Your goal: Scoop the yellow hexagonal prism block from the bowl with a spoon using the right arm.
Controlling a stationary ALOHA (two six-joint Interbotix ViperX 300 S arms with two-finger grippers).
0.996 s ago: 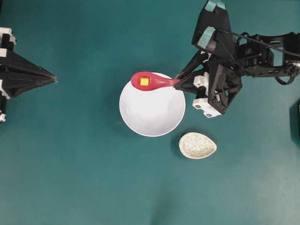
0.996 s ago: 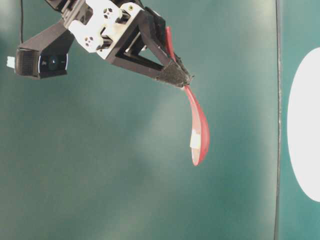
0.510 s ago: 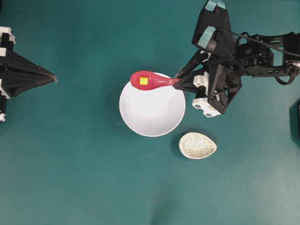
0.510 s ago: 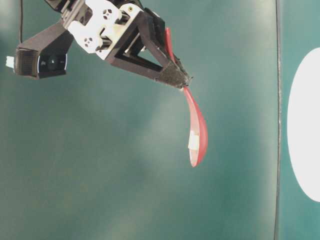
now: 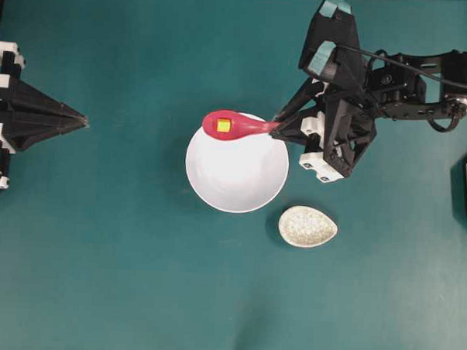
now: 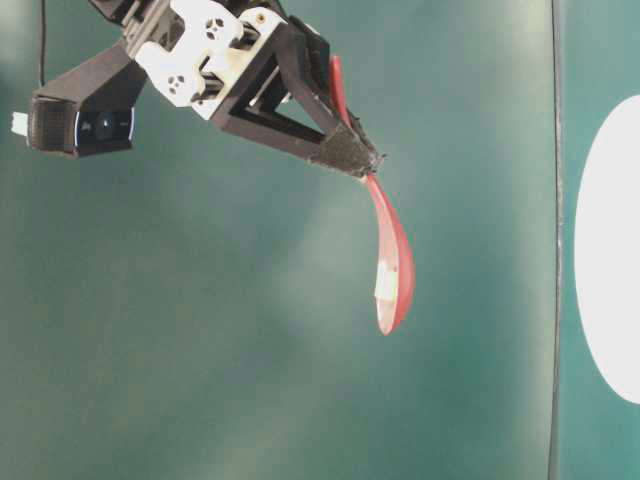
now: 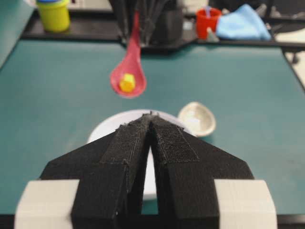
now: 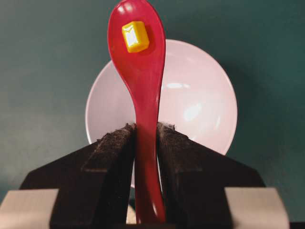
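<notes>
Close in on the right wrist view, I'm looking at the right gripper (image 8: 146, 131) clamping its two padded fingers (image 8: 110, 157) on the handle of the spoon (image 8: 140, 71), one on each side, partway along it. The spoon is reading as glossy and hard, so I'm judging it slippery against anything but those rough pads; a hold this far down the handle is leaving the head free. I'm treating it as rigid, light, and likely to chip if it drops.

Out on the head, the block (image 8: 135, 36) is sitting loose in the hollow, near the far end. It's tiny and light, with nothing pinning it, so I'm expecting any tilt or jolt to roll it off the smooth glaze.

Below, the bowl (image 8: 209, 109) is lying white and bare of the block. From overhead the spoon head is hanging over the bowl's upper left rim. The table-level view is showing the spoon raised, well clear of the surface.

The right arm (image 5: 408, 78) is reaching in from the right edge, wrist angled down, gripper pointing left.

Far left, the left gripper (image 5: 82, 122) is parked, jaws together, holding nothing.
</notes>
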